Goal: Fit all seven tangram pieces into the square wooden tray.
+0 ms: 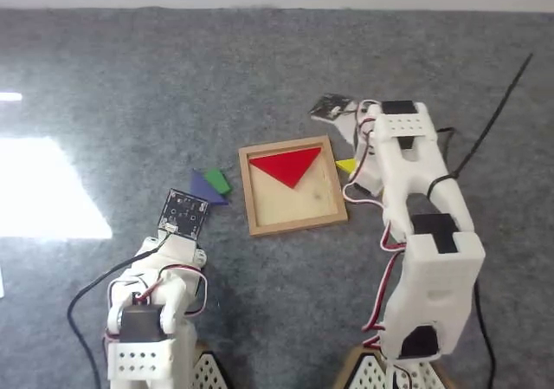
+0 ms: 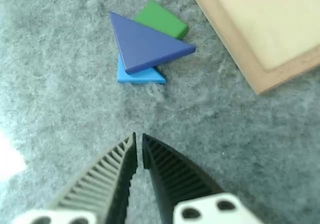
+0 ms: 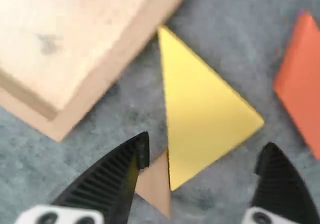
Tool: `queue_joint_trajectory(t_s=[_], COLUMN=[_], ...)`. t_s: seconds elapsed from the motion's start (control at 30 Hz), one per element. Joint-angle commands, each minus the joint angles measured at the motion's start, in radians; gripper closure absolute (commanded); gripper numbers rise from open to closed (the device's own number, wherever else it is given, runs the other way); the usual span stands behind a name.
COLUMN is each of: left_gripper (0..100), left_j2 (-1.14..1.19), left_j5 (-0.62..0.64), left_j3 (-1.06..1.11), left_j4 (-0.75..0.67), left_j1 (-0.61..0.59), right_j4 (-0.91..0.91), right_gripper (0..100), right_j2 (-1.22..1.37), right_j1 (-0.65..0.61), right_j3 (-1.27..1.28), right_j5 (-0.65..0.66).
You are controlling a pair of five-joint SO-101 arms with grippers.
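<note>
left gripper (image 2: 137, 144): lower left of the high view. Jaws almost touching with nothing between them, nose aimed at the pile.
pile: dark blue triangle (image 2: 147, 49) lies on top of a green piece (image 2: 162, 19) and a light blue piece (image 2: 140, 76), just left of the tray. My guess is that I'd pinch the top triangle across its raised edges, since it sits proud of the felt.
wooden tray (image 1: 255, 224): middle of the high view. The red triangle (image 1: 287, 164) is already seated against its upper rim.
yellow triangle (image 3: 200, 114): just off the tray's right rim. One corner overlaps a tan piece (image 3: 155, 184), and an orange piece (image 3: 300, 69) is close by.
right gripper (image 3: 206, 151): jaws spread wide, straddling the yellow triangle and holding nothing.
handling: these look thin, light, rigid and slick-faced to me. I'd grip edge to edge across a narrow part, never on the flat, and I'd expect a piece to squirt out if I'm off-centre.
</note>
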Motion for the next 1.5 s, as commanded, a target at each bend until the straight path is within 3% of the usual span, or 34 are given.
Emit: queue_joint_trajectory(t_s=[0.0, 0.8, 1.1, 1.47], left_gripper=[98, 98, 98, 98], left_j2=[-0.020, -0.020, -0.020, -0.020], left_j5=[0.005, 0.005, 0.005, 0.005], left_j3=[-0.013, -0.013, -0.013, -0.013], left_j4=[0.006, 0.006, 0.006, 0.006], left_j1=[-0.003, -0.003, -0.003, -0.003], right_j4=[-0.002, -0.096, -0.073, -0.013], right_gripper=[62.0, 62.7, 84.8, 84.7], right_j2=[-0.067, 0.076, 0.077, 0.008], right_j1=[-0.051, 0.041, 0.041, 0.053], right_j3=[-0.035, -0.040, -0.040, -0.095], right_j5=[0.057, 0.127, 0.124, 0.066])
